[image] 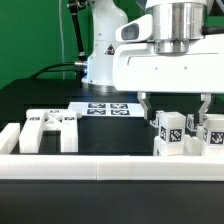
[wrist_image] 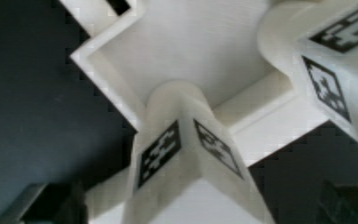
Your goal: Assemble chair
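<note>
Chair (image: 168, 145) parts sit in two groups on the dark desk (image: 40, 100), behind the white rail (image: 100, 163) that runs across the front of the exterior view. At that view's left lies a loose slotted panel (image: 50, 130), flat on the desk and well apart from my jaws. Next comes the marker board (image: 105, 108), farther back near the middle, with nothing on it. At the exterior view's right is the group under my wrist: a tagged leg (image: 168, 126) and beside it a second tagged leg (image: 214, 132), both upright. The wrist view shows the first leg (wrist_image: 179, 150) rising from a flat white panel (wrist_image: 185, 55) toward the camera, with the second leg (wrist_image: 336, 60) off to one side on the same panel. My jaws stand wide apart and clamp nothing. One finger hangs on the slotted panel's side of the first leg, the other in the gap before the second leg, and a clear space shows on each side of the leg. The fingertips are about level with the leg's top. The relation that governs the coming move is this: the first leg lies directly below and between my jaws, its long axis vertical and pointing up at my wrist, so I judge that any approach or retreat must run along that axis. Whether the legs are fully seated in the panel cannot be told.
</note>
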You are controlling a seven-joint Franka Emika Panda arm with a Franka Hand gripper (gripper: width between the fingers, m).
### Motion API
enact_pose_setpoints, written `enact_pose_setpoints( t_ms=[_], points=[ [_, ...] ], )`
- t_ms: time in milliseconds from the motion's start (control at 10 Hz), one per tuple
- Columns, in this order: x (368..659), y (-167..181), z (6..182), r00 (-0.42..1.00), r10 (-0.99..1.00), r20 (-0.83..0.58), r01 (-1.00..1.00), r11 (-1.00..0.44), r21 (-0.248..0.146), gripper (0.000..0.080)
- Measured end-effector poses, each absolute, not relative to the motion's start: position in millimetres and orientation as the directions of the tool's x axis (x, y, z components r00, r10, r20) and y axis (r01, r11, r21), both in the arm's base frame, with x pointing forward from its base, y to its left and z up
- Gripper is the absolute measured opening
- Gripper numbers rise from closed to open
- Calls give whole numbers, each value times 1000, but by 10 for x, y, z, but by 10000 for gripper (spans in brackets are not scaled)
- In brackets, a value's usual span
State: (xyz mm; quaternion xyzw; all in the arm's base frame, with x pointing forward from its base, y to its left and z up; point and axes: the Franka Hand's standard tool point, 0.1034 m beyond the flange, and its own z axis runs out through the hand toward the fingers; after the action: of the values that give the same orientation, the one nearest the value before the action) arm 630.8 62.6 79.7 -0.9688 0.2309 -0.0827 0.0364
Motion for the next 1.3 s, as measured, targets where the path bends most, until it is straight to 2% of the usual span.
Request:
enact_pose_setpoints(
  t_ms=[300,800,1300],
  points=[
    [6316,616,810,954,-250,166,-241,-968,-74,649],
    [6320,566,810,984,6,178,10,-1000,-18,649],
    [6320,568,809,983,-49,177,-45,-999,-30,649]
  ],
)
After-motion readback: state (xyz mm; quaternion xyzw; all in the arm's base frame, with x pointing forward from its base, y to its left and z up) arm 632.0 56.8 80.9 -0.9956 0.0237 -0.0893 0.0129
